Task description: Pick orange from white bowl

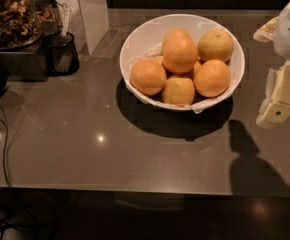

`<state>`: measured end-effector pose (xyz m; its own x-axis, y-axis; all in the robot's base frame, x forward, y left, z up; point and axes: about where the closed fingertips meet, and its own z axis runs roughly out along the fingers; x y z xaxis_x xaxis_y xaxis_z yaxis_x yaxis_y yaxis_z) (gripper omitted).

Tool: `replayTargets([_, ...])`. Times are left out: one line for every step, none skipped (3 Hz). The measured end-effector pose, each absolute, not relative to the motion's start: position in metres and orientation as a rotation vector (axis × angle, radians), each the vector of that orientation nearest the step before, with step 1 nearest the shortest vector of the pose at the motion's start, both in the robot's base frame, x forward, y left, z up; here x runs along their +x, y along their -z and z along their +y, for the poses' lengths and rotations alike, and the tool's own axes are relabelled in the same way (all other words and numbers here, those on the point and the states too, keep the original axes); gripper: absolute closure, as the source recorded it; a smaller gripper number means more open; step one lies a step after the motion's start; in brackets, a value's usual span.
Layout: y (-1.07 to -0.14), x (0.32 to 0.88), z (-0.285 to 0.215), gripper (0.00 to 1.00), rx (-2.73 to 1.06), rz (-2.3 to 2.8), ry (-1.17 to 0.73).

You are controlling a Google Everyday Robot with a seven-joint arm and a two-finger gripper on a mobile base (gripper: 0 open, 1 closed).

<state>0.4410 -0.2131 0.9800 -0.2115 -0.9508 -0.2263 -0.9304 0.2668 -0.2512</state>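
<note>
The white bowl (135, 41) stands on the grey counter at the upper middle, with a thin liner over its rim. It holds several oranges. The orange (180, 53), deep orange and the largest, lies on top in the middle. A paler yellowish orange (215, 45) lies to its right, and smaller oranges sit in front. My gripper (271, 69) is at the right edge of the view, to the right of the bowl and apart from it. Its two cream fingers (280, 100) stand apart with nothing between them.
A black cup (62, 54) and a tray of brown dried pieces (10, 14) stand at the back left, next to a white box (92, 14). A black cable (4, 149) hangs over the counter's left front edge. The counter's front edge runs along the bottom.
</note>
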Motion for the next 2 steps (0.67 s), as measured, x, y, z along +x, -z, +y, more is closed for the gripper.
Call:
replayTargets([-0.988,0.458,-0.189,0.00,-1.762,2.116,0.012])
replayTargets([-0.991,0.484,-0.156,0.00,-1.831,2.017,-0.069])
